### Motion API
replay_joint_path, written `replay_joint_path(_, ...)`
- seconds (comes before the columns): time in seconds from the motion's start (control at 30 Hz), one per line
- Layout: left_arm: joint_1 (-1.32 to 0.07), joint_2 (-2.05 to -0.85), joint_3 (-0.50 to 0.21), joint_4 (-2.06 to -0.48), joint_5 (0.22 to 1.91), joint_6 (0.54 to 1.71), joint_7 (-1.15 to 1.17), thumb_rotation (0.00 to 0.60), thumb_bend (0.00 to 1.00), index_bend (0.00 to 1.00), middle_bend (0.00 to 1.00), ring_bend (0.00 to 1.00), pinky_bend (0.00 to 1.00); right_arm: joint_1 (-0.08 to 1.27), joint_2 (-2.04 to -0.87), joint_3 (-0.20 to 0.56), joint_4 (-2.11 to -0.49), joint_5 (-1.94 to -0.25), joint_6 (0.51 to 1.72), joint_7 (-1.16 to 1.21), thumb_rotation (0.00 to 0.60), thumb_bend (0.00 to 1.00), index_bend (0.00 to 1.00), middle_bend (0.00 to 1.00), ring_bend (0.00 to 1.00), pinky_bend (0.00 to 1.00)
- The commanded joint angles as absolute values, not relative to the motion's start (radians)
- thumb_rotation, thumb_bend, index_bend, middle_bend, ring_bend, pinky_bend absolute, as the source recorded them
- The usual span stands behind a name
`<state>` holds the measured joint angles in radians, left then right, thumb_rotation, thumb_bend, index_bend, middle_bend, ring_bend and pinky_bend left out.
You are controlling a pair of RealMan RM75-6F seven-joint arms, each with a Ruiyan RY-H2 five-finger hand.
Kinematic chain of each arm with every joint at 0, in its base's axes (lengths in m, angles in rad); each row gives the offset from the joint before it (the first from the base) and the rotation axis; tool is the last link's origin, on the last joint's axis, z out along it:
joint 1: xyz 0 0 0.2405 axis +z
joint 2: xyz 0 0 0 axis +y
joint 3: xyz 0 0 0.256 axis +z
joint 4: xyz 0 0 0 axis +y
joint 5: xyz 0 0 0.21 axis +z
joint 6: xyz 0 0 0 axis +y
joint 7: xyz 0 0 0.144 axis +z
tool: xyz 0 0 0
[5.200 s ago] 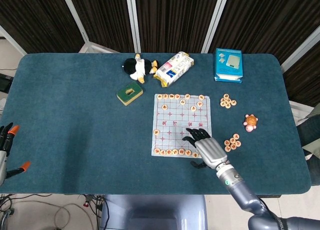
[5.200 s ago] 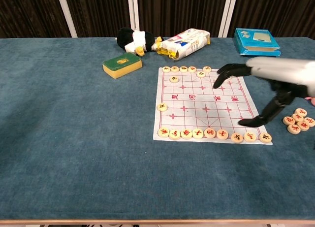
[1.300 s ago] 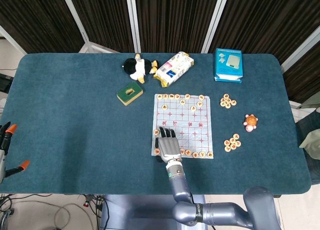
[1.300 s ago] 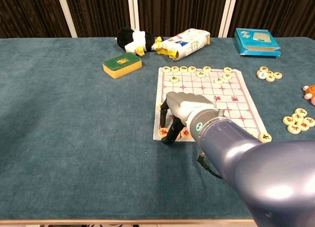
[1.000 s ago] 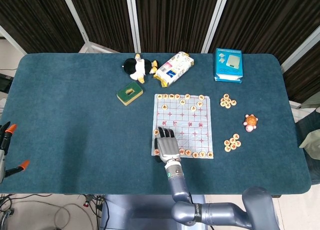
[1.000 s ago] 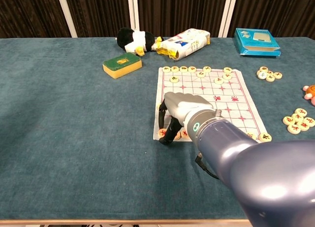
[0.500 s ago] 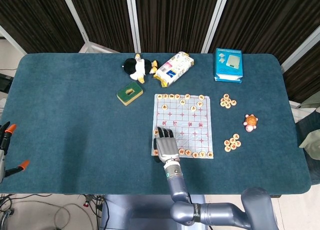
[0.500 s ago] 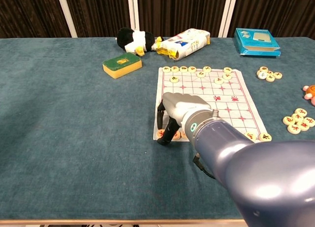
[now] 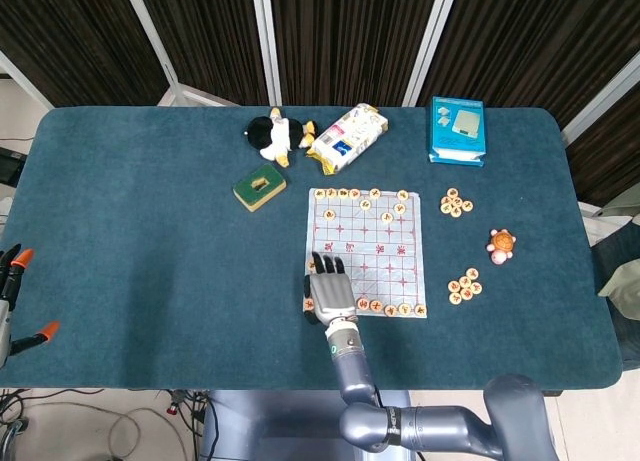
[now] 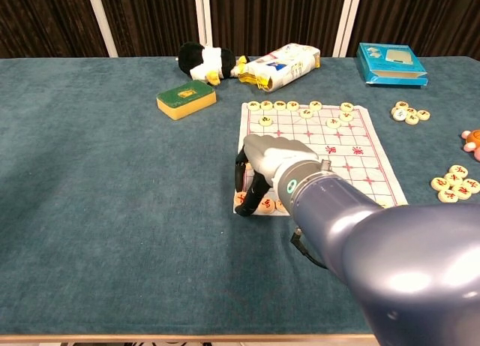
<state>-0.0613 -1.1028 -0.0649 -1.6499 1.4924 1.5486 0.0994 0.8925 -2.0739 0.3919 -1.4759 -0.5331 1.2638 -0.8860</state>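
A paper chess board (image 9: 365, 246) (image 10: 337, 154) lies on the blue cloth, with round wooden pieces along its far row (image 9: 345, 193) and near row (image 9: 390, 308). My right hand (image 9: 328, 289) (image 10: 274, 162) hangs over the board's near-left corner. Its dark fingers bend down onto the pieces (image 10: 241, 200) there. The hand hides whether a piece sits between the fingers. My left hand shows only in the head view.
Two loose heaps of pieces (image 9: 456, 203) (image 9: 464, 285) and a small turtle toy (image 9: 501, 243) lie right of the board. Behind it are a blue box (image 9: 457, 129), a snack packet (image 9: 347, 136), a plush penguin (image 9: 272, 136) and a green block (image 9: 259, 187). My left hand's orange-tipped fingers show at the left edge.
My right hand crossed from the board's near-right corner to its near-left corner, then crept slightly further left over the last second. Nothing else on the table moved.
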Motion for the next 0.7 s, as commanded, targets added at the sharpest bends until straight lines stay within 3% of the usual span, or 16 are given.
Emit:
replay_joint_path(0.03,-0.061,-1.103,-0.065,-1.650,1.492,1.549,0.099,0.600,0.05,0.00,0.00,0.00,0.05,0.897,-2.068,0.400,-1.488,-0.530,1.271,-0.896,0.600,0.34,0.54,0.00,0.00,0.02)
replay_joint_path(0.4,-0.060,-1.100,-0.065,-1.651,1.493,1.550,0.094,0.600,0.05,0.00,0.00,0.00,0.05,0.958,-2.043,0.482,-1.486,-0.494,1.272,-0.960,0.600,0.34,0.54,0.00,0.00,0.02)
replay_joint_path(0.7,-0.062,-1.101,-0.062,-1.652,1.495,1.545,0.097,0.600,0.05,0.00,0.00,0.00,0.05,1.039,-2.068,0.539,-1.383,-0.456,1.228,-0.973,0.600,0.34,0.54,0.00,0.00,0.02)
